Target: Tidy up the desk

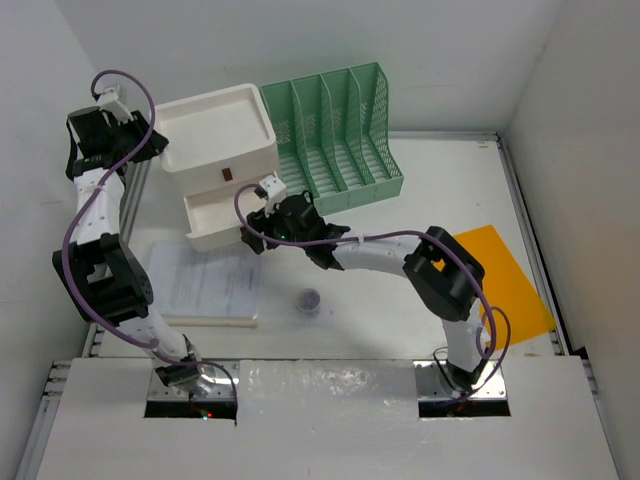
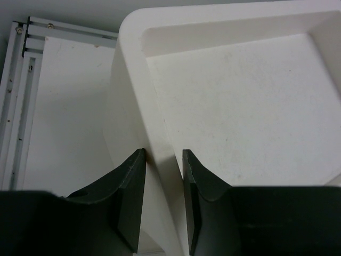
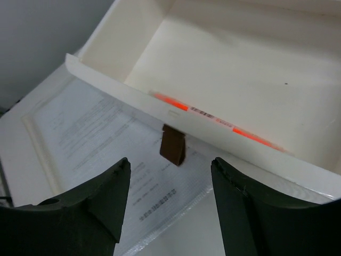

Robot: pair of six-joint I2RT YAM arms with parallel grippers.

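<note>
Dark fingers of the right gripper (image 3: 170,173) are filling the bottom of its wrist view, standing well apart with nothing between them. Straight ahead, just beyond the fingertips and centred on the gap, a small brown handle (image 3: 173,145) is sticking out from the front wall of an open drawer (image 3: 240,69). That wall is running slantwise past the fingers, so the drawer's slide direction is lying across the gripper's own reach. Inside, what looks like an orange-red pen (image 3: 173,102) is lying flat against the front wall, parallel to it. A printed sheet (image 3: 90,133) in a clear sleeve is resting on the desk (image 1: 440,180), partly beneath the drawer front.

The left gripper (image 2: 164,160) is clamping the rim of the drawer box (image 2: 240,106), one finger outside the wall and one inside the top tray, seemingly bracing it. The desk is spreading beneath everything, with the box sitting toward its far left corner.

The right arm is plainly the nearer one to the handle. Whether the drawer is about to be pushed home or drawn further out, the move is hinging on that handle lying dead ahead of the parted fingers.
</note>
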